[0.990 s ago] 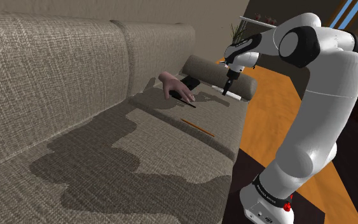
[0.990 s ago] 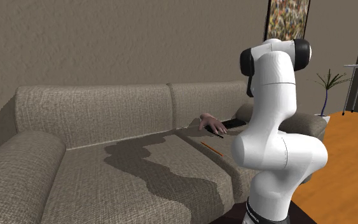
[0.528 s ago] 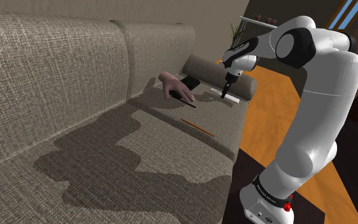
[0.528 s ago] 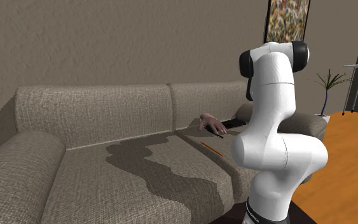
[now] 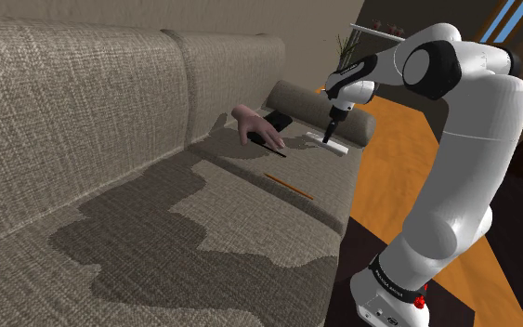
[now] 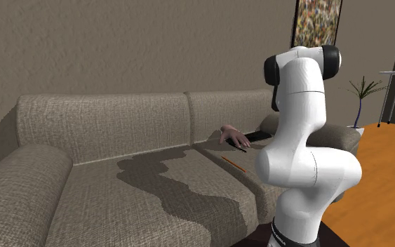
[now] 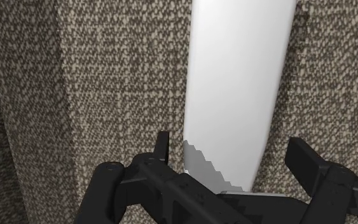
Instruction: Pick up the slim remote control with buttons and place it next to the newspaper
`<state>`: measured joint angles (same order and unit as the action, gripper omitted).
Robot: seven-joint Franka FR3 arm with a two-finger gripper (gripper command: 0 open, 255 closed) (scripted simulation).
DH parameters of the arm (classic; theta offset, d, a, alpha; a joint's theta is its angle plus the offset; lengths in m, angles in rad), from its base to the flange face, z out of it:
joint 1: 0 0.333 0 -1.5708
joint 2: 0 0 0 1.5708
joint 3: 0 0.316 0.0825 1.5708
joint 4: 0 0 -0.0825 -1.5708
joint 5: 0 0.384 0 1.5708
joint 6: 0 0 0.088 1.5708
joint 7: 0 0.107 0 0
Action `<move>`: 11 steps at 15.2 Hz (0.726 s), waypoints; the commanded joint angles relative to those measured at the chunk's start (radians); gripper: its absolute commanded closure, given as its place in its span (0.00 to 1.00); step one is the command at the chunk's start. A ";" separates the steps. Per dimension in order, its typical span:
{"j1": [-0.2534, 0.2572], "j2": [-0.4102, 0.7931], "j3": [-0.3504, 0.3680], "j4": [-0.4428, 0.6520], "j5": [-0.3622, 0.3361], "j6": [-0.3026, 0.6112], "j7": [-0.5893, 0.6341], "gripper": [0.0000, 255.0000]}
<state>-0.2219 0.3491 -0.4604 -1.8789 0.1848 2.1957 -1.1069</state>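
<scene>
**Surface and contents.** The sofa point(image 5: 111, 111) carries all loose items on its seat, and positions here are given from its far armrest point(image 5: 306, 100).
- The slim remote point(image 5: 338, 145), drawn plain white, lies flat on the seat just beside the foot of the armrest.
- A black flat item point(image 5: 280, 121) lies against the armrest's end by the backrest.
- A pink hand-shaped object point(image 5: 248, 124) lies close to the black flat item, a little farther from the armrest.
- An orange pencil point(image 5: 289, 185) lies well away from the armrest, on the seat's front part.

**Gripper.** The gripper point(image 5: 328, 137) hangs at the end of the white arm point(image 5: 464, 139), pointing down directly over the remote beside the armrest. In the wrist view the gripper point(image 7: 231, 141) stands spread wide. One finger is on each side of the remote point(image 7: 241, 76), with cloth showing between each finger and the remote's edge. It grasps nothing.

**Change noted.** Against a second ago, the gripper has come lower and closer to the armrest's foot, now astride the remote. The remote has moved a little away from the armrest; the pencil, hand-shaped object and black item lie as before.
</scene>
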 commanded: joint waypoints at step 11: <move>0.011 -0.060 -0.015 0.053 -0.037 -0.107 0.024 0.00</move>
<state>-0.2108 0.2890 -0.4755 -1.8261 0.1475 2.0898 -1.0831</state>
